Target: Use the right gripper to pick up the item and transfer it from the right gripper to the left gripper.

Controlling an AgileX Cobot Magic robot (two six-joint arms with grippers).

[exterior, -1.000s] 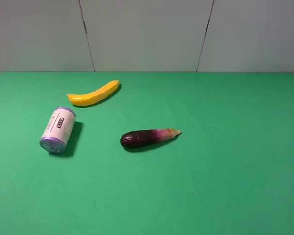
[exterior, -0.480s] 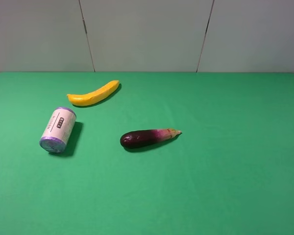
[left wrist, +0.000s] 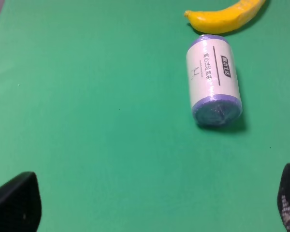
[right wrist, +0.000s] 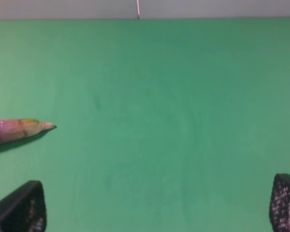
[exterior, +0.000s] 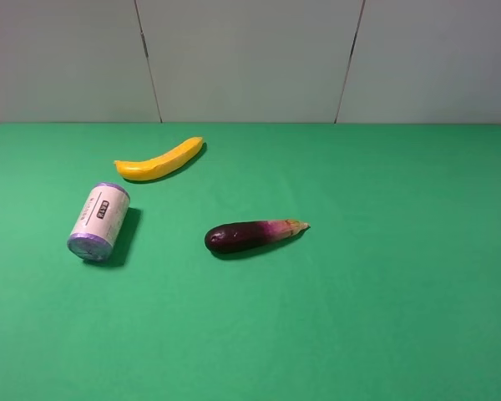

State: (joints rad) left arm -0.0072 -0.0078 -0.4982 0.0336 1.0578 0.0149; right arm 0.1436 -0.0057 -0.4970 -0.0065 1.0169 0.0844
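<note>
The can (exterior: 98,222), with purple ends and a pale cream printed label, lies on its side on the green table at the left. It also shows in the left wrist view (left wrist: 213,86). No arm appears in the exterior high view. My left gripper (left wrist: 154,208) is open and empty, its fingertips (left wrist: 14,205) wide apart and well short of the can. My right gripper (right wrist: 157,205) is open and empty, its fingertips (right wrist: 285,203) wide apart over bare cloth. The can is out of the right wrist view.
A yellow banana (exterior: 159,159) lies just behind the can, also in the left wrist view (left wrist: 225,15). A dark purple eggplant (exterior: 253,236) lies near the table's middle; its pale tip (right wrist: 19,129) shows in the right wrist view. A grey panelled wall (exterior: 250,58) stands behind.
</note>
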